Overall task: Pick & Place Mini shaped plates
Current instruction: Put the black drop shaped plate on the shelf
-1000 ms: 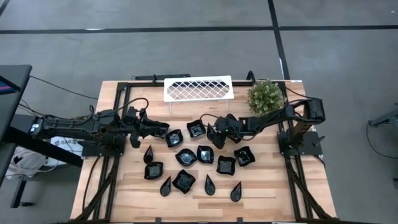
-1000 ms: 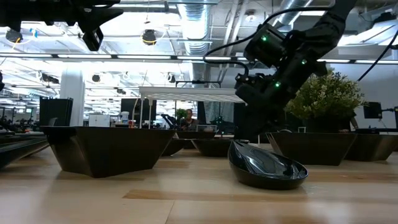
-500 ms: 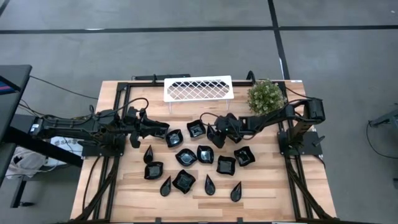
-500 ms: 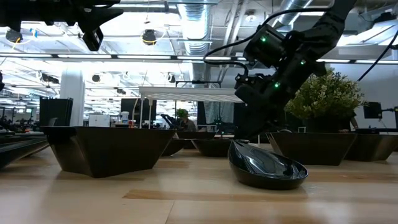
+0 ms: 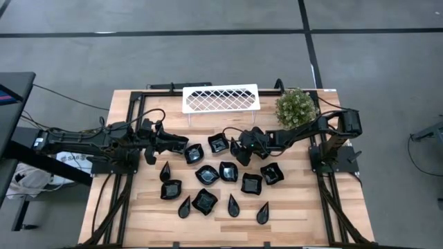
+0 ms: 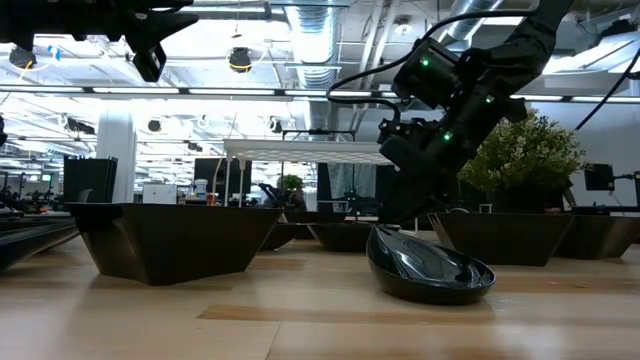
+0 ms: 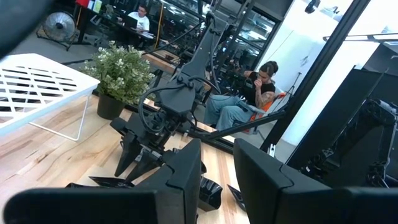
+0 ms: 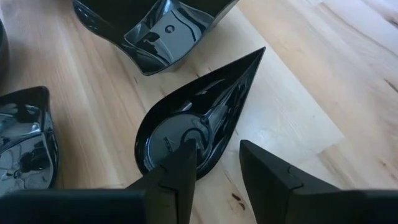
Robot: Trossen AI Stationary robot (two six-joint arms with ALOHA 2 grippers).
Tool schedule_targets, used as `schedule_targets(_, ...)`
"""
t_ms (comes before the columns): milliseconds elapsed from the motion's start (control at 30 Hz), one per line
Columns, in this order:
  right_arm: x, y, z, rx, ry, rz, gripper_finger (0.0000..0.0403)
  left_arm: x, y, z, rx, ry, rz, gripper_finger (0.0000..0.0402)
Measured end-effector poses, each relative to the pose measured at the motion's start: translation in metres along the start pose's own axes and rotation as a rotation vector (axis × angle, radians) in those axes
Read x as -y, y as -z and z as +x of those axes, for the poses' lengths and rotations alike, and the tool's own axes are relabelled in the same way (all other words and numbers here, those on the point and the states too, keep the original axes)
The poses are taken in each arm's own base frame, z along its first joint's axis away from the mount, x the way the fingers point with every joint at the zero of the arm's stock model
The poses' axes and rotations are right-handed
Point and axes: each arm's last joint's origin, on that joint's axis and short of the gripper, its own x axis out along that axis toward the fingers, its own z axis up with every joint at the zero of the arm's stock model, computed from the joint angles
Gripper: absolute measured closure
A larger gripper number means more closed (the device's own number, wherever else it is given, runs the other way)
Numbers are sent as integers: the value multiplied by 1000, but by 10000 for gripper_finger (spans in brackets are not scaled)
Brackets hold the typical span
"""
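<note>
**Plates all on the table, first pick only starting**

Mini shaped plates (image 5: 206, 174) lie scattered across the middle of the wooden table (image 5: 297, 207), about a dozen by my count, and none sits on the white lattice tray (image 5: 221, 97). The right gripper (image 8: 214, 163) hangs low over a teardrop plate (image 8: 196, 118), its fingers parted narrowly astride the rim and not closed on it. The left gripper (image 7: 214, 168) waits at the left side, slightly parted and holding nothing. Nearly everything appears left to do.
</note>
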Motion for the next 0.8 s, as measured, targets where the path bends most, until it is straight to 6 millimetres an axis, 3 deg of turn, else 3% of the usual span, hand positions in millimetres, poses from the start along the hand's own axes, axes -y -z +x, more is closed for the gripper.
schedule_targets(333, 0, 0, 0, 0, 0, 0, 291, 0, 0, 0, 3, 1, 0, 305)
schedule_targets(800, 0, 0, 0, 1, -1, 19, 395, 0, 0, 0, 4, 1, 0, 305)
